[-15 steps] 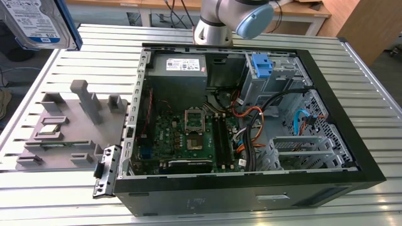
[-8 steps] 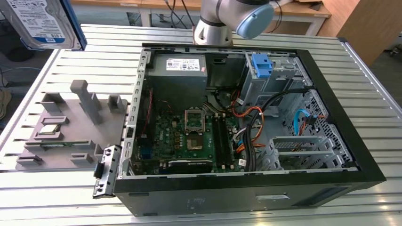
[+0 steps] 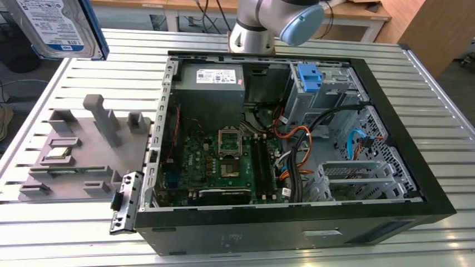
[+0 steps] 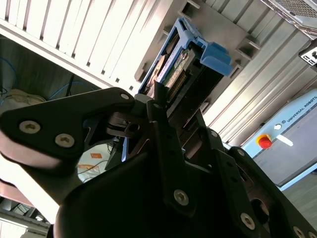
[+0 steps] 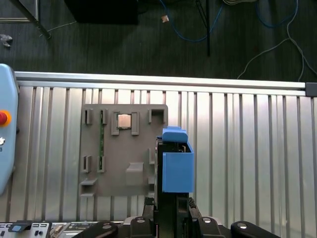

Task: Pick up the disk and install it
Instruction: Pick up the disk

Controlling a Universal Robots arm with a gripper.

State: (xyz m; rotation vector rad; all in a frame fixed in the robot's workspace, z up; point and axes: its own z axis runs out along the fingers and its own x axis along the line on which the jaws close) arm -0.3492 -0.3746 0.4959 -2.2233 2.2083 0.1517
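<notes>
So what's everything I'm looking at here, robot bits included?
disk: one, silver in a blue bracket, aloft at the exterior view's upper left
computer case: one, black, open, on the table
power supply: one, grey, inside the case
caddy: one, blue, inside the case
motherboard: one, green, on the case floor
fixture tray: one, grey, on the table beside the case
chip: one, silvery, seated in the tray
table: one, silver slats
arm: one, pale grey, behind the case
gripper: one, black, clamped on the disk

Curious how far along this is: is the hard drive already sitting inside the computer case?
No, the disk is at the exterior view's upper left, well outside the open computer case.
</notes>
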